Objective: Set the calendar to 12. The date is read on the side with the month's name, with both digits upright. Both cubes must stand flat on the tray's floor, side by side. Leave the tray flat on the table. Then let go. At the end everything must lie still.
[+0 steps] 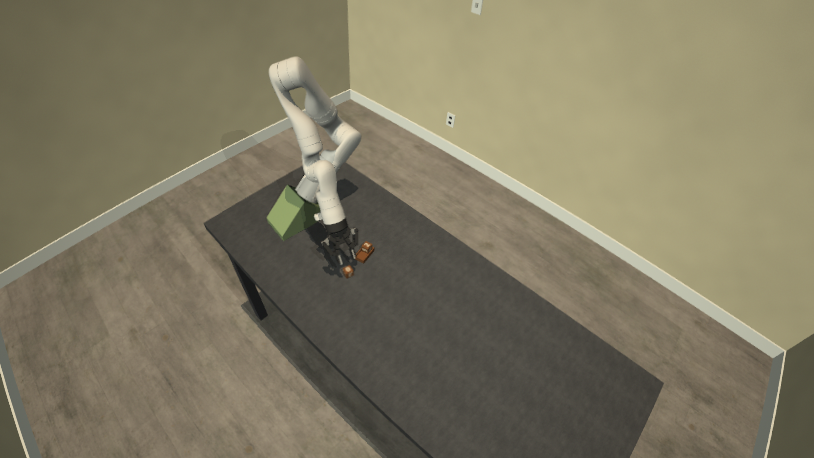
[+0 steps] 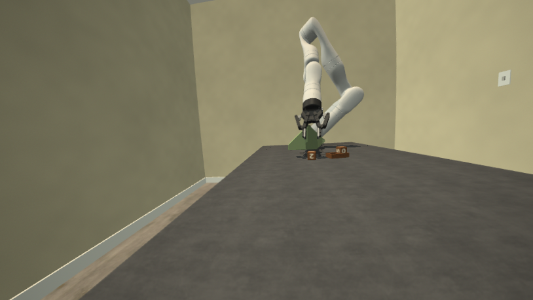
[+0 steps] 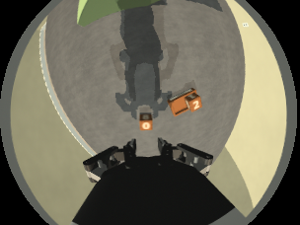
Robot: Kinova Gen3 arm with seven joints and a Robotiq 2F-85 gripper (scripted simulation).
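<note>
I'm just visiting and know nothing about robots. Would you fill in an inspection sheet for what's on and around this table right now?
Surface: dark table, long, standing on a wood floor.
Job's things: one cube on the table outside the tray, showing a 2; another cube in the tray, showing a 0.
Clutter: green wedge by the arm's base.
Grippers: pincer hangs above the loose cube, part open, holding nothing.
Cables: nothing seen.
Surroundings: plain walls, wall sockets.
</note>
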